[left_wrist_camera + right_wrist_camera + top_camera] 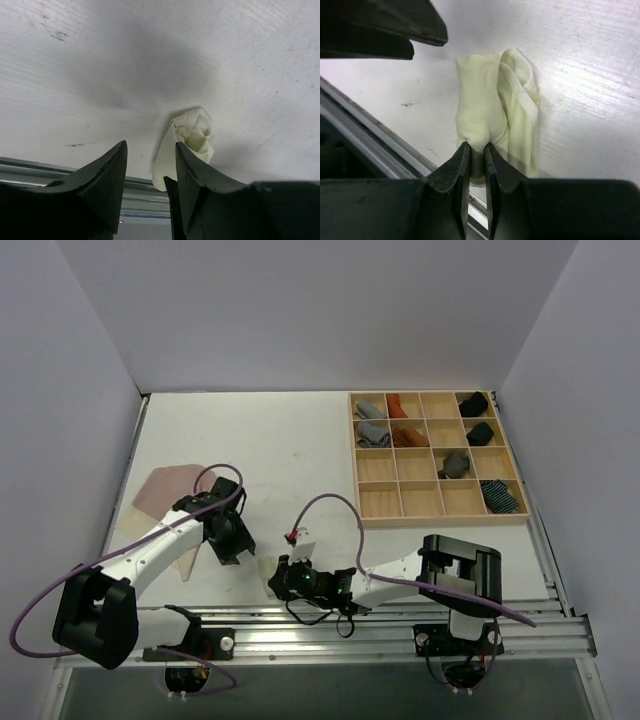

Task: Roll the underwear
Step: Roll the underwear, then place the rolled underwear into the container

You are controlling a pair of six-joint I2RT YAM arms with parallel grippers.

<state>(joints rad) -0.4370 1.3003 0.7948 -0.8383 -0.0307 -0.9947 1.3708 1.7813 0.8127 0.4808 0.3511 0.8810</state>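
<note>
The pale yellow-green underwear (490,105) lies as a loose roll on the white table near its front rail. My right gripper (475,148) is shut on the roll's near end, pinching a fold of cloth. From above, a pale sliver of this roll (271,578) shows just left of the right gripper (282,580). My left gripper (150,150) is open with nothing between its fingers; the roll (192,131) sits just beyond its right finger. The dusty pink underwear (165,487) lies flat at the far left, partly under the left arm, whose gripper (232,545) hangs right of it.
A wooden compartment tray (435,512) at the back right holds grey, rust, black and blue-striped rolls. The metal front rail (380,137) runs right beside the yellow-green roll. The left gripper's fingers (385,27) show off to the left of the roll in the right wrist view.
</note>
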